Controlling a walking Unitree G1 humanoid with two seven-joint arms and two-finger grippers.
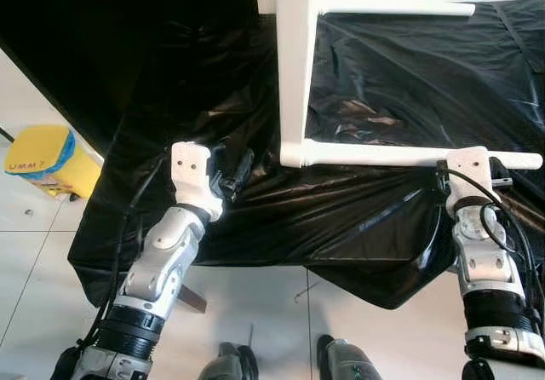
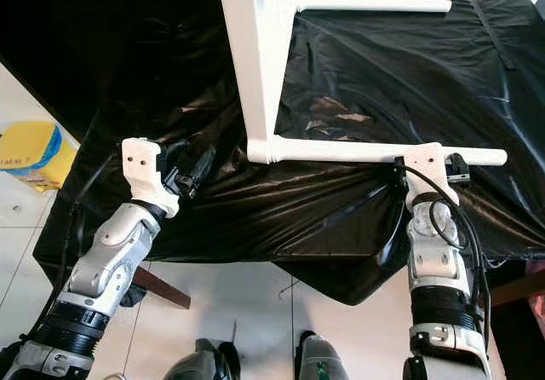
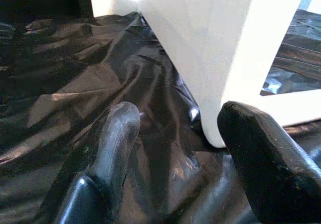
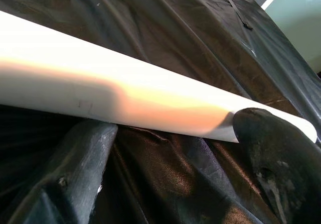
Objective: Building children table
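Head views: table [image 1: 294,65] lies overturned on black sheet [image 1: 366,218], leg [image 1: 409,154] pointing toward your right gripper [image 1: 498,175]. Left wrist: left gripper [image 3: 173,148] gapes beside the frame corner. Right wrist: fingers [image 4: 75,153] spread at the leg, unclamped. Looks stiff, light, slick; grip near the leg's free end.

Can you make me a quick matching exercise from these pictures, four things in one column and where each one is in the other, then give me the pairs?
Things:
1. left gripper
2. right gripper
3. yellow container
4. black plastic sheet

Places:
A. on the tiled floor at the robot's left
B. beside the corner of the white table frame
C. spread under the frame
D. at the white round leg, near its free end

Pairs: 1-B, 2-D, 3-A, 4-C
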